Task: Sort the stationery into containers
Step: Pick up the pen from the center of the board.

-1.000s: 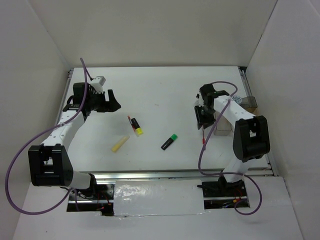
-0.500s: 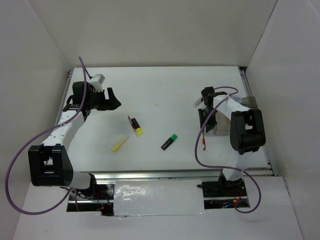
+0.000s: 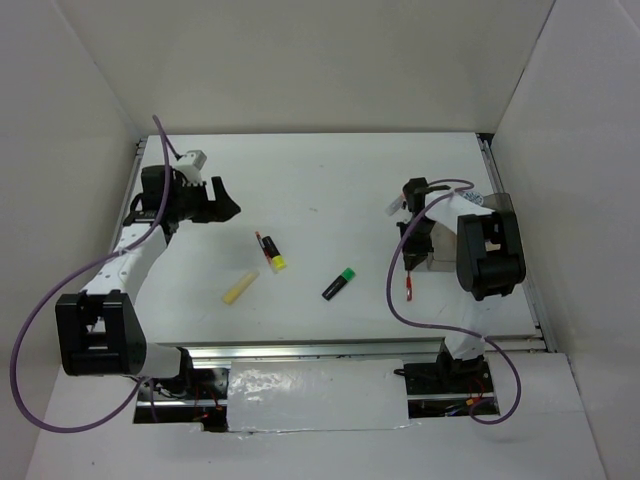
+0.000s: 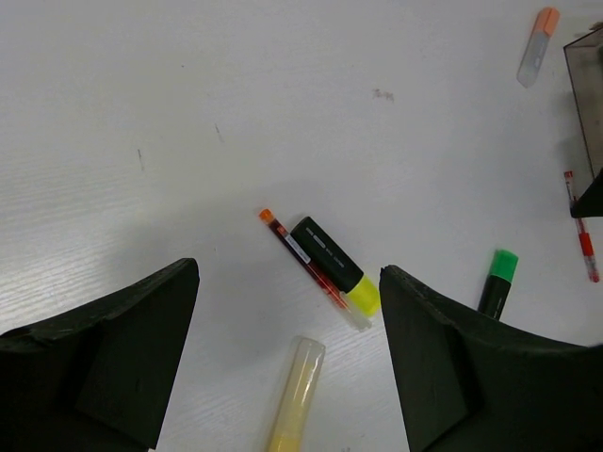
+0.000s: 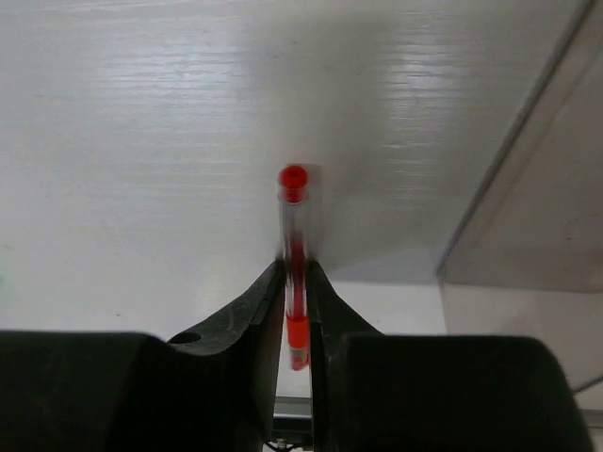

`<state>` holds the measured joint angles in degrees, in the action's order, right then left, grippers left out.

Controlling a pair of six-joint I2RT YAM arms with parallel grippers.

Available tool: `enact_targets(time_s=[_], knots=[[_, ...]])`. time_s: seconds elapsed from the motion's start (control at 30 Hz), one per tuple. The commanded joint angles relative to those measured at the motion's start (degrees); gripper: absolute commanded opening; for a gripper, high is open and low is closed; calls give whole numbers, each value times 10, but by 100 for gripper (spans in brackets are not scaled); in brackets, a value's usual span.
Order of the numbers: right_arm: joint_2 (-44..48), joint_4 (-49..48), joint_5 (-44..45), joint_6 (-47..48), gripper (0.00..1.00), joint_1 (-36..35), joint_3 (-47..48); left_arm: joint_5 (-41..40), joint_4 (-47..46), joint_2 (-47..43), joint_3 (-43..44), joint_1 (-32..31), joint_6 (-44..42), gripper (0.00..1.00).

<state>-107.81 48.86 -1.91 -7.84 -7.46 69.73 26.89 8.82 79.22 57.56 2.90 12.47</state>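
White table (image 3: 330, 190) | left pincer (image 3: 228, 199): spread wide | right pincer (image 5: 294, 282): clamped on thin red pen (image 5: 295, 240), beside organiser (image 5: 537, 217)

You have no lettering here that can be read. In the middle of your left wrist view, a small white label strip (image 4: 296, 249) shows where the thin clear pen with red ink (image 4: 316, 273) lies against the black yellow-capped highlighter (image 4: 330, 256). Its print is too small and blurred to make out.

Seen from above: stick (image 3: 240, 288) at seven o'clock of the left highlighter (image 3: 272, 254), right highlighter (image 3: 339, 284) at four, organiser (image 4: 586, 104) far at three.
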Motion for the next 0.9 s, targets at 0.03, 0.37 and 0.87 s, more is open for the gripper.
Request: enact_targets(time_s=[0.03, 0.37, 0.87], knots=[[-13, -22, -22, 16, 16, -28, 20, 63, -32, -34, -6, 16, 12, 89], [83, -25, -150, 127, 0, -60, 79, 219, -82, -81, -39, 39, 64, 86], [498, -353, -43, 598, 0, -296, -192, 328, -147, -122, -105, -83, 224, 81]])
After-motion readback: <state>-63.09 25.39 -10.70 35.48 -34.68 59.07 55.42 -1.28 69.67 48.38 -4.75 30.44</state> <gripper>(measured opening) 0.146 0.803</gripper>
